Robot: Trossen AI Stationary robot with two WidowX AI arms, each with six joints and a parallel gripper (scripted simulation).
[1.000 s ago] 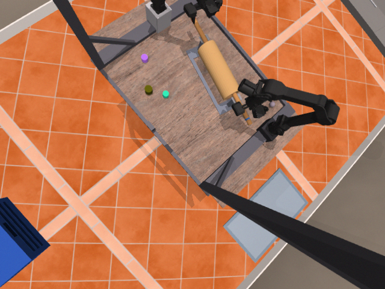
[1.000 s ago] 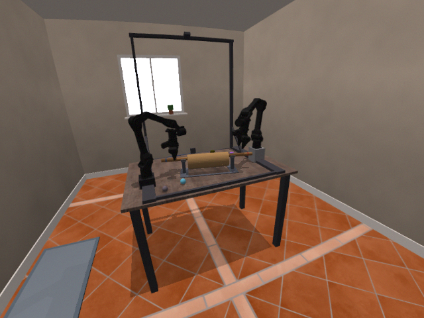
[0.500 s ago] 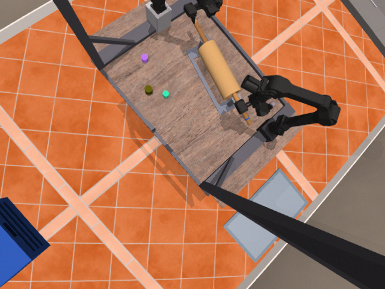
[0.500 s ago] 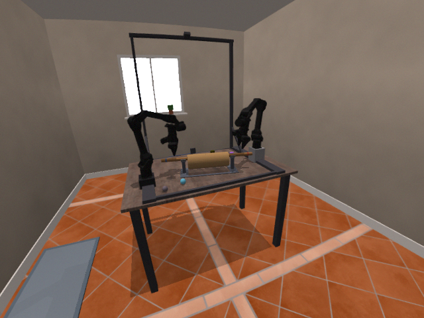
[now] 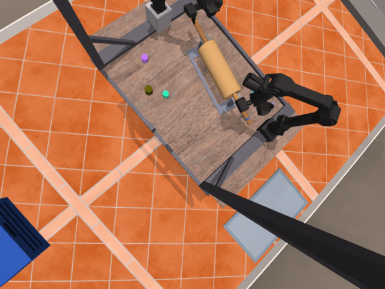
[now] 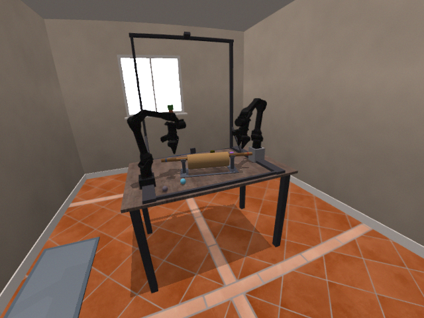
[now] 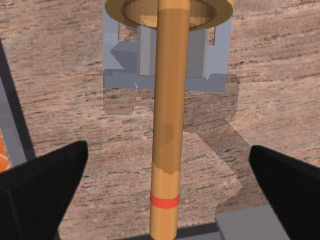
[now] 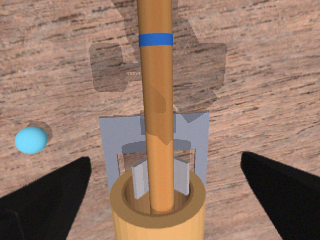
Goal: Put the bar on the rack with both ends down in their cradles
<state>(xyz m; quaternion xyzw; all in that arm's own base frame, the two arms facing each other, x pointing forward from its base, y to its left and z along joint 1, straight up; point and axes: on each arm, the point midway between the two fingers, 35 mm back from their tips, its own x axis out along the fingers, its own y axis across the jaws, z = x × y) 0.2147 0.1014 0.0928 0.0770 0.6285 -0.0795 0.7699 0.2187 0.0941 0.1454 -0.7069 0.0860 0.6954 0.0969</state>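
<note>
Table (image 5: 186, 124) (image 6: 144, 195): rack (image 5: 203, 83) (image 6: 209, 173) (image 7: 215, 82) (image 8: 117, 127) looks flat on it, feet hard to see. Paper roll (image 5: 219, 68) (image 6: 208, 160) (image 7: 227, 7) (image 8: 160, 227) on bar (image 5: 243, 115) (image 6: 174, 159) (image 7: 169, 100) (image 8: 159, 100), between rack posts. Bar prob. in both cradles, seat depth unclear. L gripper (image 6: 241, 150) (image 7: 167, 157) wide, nothing held, red-band end btwn & below jaws. R gripper (image 6: 174, 152) (image 8: 166, 162) same, blue band beyond jaws. Cyan ball (image 6: 183, 181) (image 8: 31, 139) outside R jaws.

Bar's red-banded end (image 7: 164, 200) in full in left wrist view; its blue-banded end (image 8: 156, 39) cut off by top edge in right wrist view. Paper roll (image 7: 114, 14) (image 8: 159, 227) cropped in both wrist views, hides bar's middle. Rack (image 7: 115, 80) (image 8: 120, 127): far part out of frame in each. Cradle seating at both ends: can't tell. Fingers cropped at bases.
</note>
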